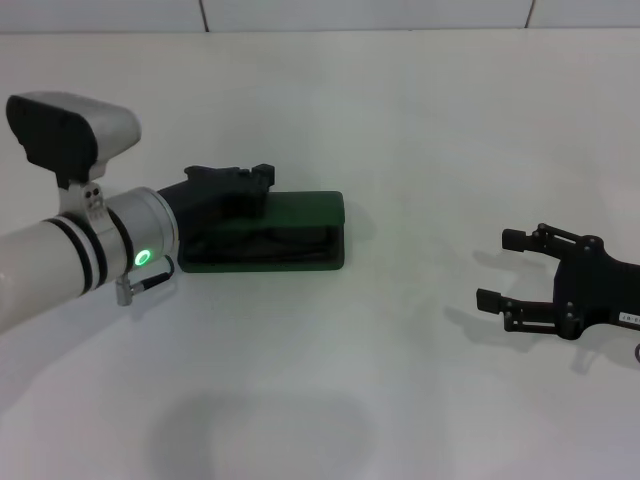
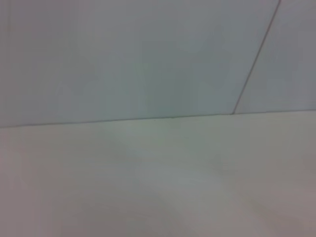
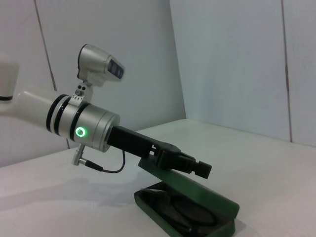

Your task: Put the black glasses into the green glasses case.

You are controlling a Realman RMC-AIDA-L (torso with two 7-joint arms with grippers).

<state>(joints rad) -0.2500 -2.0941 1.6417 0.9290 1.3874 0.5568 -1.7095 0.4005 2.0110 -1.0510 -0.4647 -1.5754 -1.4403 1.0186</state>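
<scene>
The green glasses case (image 1: 305, 208) lies left of the table's middle with its lid tilted, partly open. The black glasses (image 1: 262, 241) lie inside it on the dark lining; the right wrist view shows them (image 3: 185, 216) in the base under the raised lid of the case (image 3: 217, 203). My left gripper (image 1: 245, 185) rests on top of the lid, and it also shows in the right wrist view (image 3: 195, 167). My right gripper (image 1: 497, 268) hangs open and empty low over the table at the right, well apart from the case.
The white table (image 1: 400, 380) carries only the case. A pale wall with panel seams stands behind it (image 2: 148, 59). The left wrist view shows only bare table and wall.
</scene>
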